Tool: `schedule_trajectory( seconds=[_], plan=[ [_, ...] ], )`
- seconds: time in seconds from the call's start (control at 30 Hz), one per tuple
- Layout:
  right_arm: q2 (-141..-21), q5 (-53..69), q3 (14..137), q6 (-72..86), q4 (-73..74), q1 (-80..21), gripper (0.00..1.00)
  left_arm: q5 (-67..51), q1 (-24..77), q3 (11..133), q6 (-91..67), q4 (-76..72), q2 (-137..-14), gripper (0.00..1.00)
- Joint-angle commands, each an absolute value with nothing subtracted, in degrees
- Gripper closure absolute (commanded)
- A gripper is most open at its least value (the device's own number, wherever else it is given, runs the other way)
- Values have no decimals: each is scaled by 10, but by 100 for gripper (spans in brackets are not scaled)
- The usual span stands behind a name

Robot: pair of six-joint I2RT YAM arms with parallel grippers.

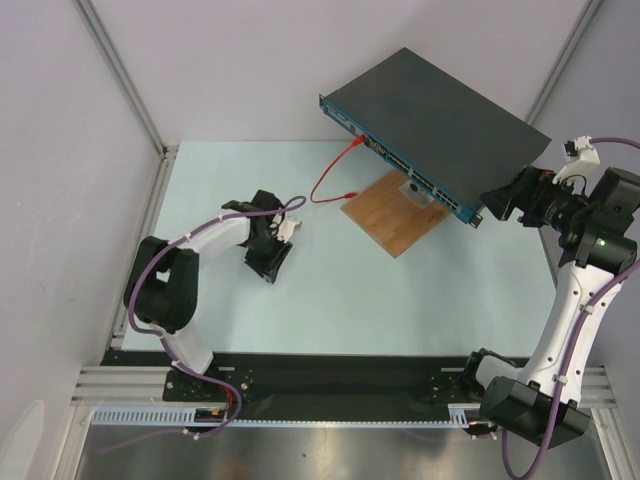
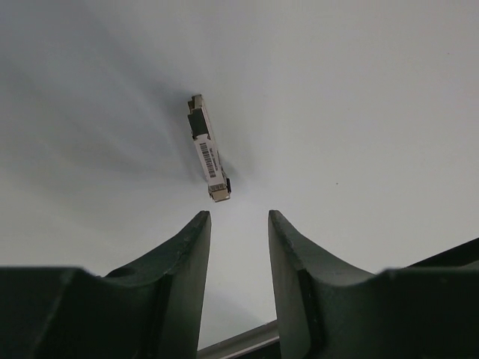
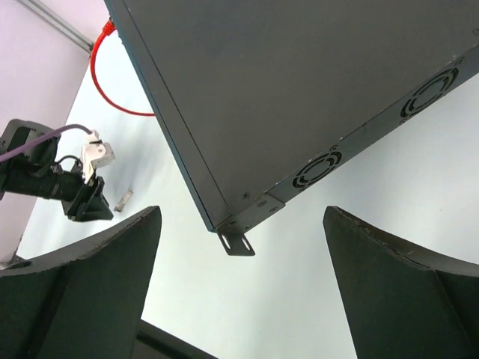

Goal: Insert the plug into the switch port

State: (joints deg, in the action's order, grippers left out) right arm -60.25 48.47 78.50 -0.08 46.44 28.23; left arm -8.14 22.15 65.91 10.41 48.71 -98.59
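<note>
Two task items, both placed by reference to the switch [image 1: 440,120]. Item one, the switch itself: a large dark metal box with a blue ported front edge, resting tilted with its front over a wooden board [image 1: 395,215]. A red cable [image 1: 330,180] loops out from the left end of that front. Judged heavy and rigid, and liable to shift if pushed at the front without bracing. Item two, the plug [image 2: 208,149]: a small oblong metal-cased module with a label strip, lying flat on the table [image 1: 300,300] well to the left of the switch front. Judged light, stiff and slick-sided; best taken across its long flanks toward the rear, leaving the nose free. Left gripper [image 2: 239,215]: jaws parted to a moderate gap and empty, tips just short of the plug. Right gripper [image 3: 241,212]: jaws spread wide and empty, at the right end of the switch front by the corner with the mounting ear, seemingly not touching it. Hard to make out: which ports are free, which end of the plug is the nose, and what props the switch up. From above, the plug is probably masked by the left gripper.
</note>
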Motion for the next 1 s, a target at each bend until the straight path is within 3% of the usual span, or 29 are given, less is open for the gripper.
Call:
schedule_trajectory(
  seconds=[0.0,0.43,0.53,0.63,0.73,0.97],
  plan=[
    [-599,491,807,-23,476,276,5,-89,219,674,89,454,-997,59],
    [-608,512,811,-3,463,270,7,-58,220,658,63,388,-1042,66],
    [-612,518,811,-3,460,269,10,-55,220,649,63,376,-1046,71],
    [-613,529,815,11,454,265,14,-55,220,644,72,376,-1030,88],
    [-612,535,820,26,445,251,22,-71,220,668,91,392,-980,100],
    [-573,559,802,113,376,184,35,-135,276,728,152,366,-779,100]
  ],
)
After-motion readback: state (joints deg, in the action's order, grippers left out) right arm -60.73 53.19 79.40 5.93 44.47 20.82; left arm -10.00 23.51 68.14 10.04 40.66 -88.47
